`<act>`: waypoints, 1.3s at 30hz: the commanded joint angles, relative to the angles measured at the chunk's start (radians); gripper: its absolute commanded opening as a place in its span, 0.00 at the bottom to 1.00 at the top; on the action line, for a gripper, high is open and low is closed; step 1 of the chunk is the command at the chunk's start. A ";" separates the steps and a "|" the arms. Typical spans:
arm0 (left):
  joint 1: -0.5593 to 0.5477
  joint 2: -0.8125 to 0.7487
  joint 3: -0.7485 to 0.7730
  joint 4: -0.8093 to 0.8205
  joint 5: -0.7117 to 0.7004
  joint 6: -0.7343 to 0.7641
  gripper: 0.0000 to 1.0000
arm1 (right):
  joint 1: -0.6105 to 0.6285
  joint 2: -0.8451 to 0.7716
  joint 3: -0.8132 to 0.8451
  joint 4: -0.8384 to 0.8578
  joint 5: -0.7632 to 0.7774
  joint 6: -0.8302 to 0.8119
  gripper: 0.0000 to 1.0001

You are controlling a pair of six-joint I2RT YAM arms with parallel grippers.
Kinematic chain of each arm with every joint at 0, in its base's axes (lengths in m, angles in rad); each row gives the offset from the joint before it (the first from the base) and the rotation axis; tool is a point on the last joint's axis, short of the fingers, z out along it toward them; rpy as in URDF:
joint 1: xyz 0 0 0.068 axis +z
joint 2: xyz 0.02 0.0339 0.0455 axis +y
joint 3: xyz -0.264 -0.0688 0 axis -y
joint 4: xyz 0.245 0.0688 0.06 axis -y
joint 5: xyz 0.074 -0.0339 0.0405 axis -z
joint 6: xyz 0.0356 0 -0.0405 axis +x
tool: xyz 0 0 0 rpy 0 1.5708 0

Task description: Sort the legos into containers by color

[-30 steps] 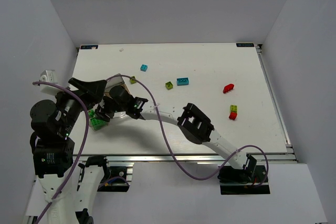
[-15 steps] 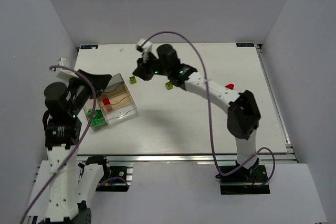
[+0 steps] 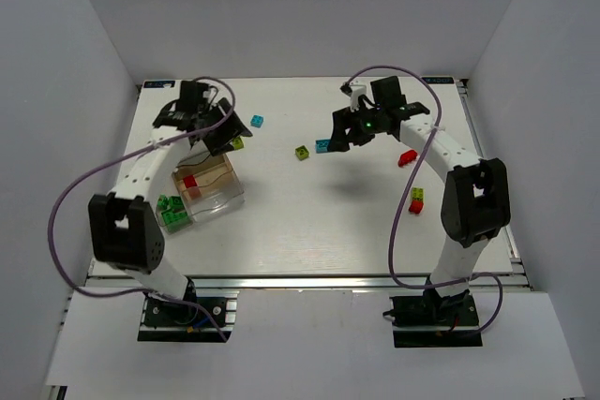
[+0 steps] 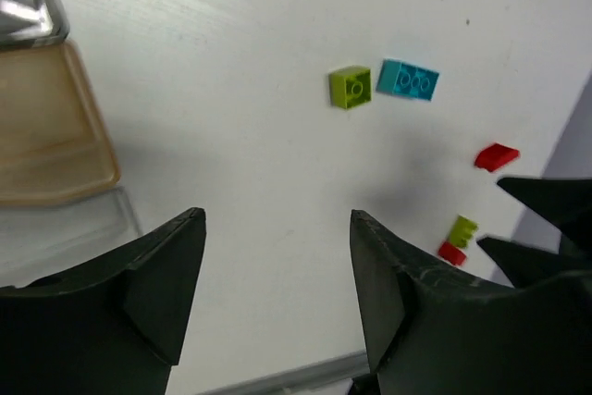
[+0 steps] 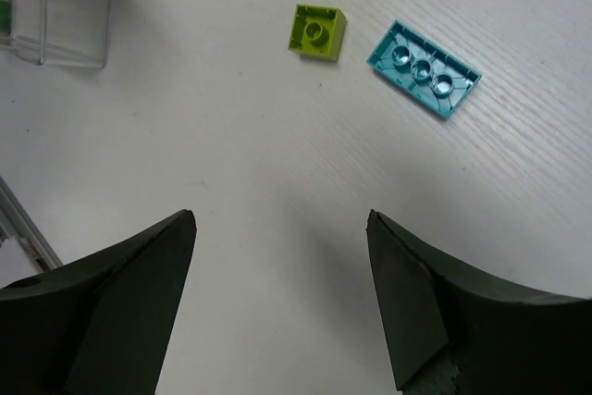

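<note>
White counter logged, plain walls around. Found clear tray at 9 o'clock, red brick inside, green bricks at its 8 o'clock edge. Saw left fingers spread, empty, hanging at tray's 12 o'clock near a lime brick. Saw right fingers spread, empty, with lime cube and cyan brick side by side, not touching, at their 9 o'clock. Noted red piece and red-lime stack at 3 o'clock.
</note>
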State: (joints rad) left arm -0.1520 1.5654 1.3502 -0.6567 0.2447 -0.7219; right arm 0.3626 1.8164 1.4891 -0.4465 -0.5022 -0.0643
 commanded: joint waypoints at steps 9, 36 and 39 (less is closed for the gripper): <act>-0.159 0.435 0.535 -0.259 -0.577 0.133 0.69 | -0.063 -0.065 -0.026 -0.026 -0.124 -0.005 0.77; -0.149 0.752 0.685 -0.236 -0.676 0.205 0.72 | -0.142 -0.161 -0.147 -0.006 -0.114 0.001 0.76; -0.149 0.771 0.693 -0.239 -0.662 0.208 0.69 | -0.143 -0.169 -0.155 -0.008 -0.114 0.003 0.76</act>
State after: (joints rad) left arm -0.3069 2.3444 2.0094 -0.9085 -0.4393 -0.5209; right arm 0.2279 1.6958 1.3407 -0.4706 -0.6052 -0.0605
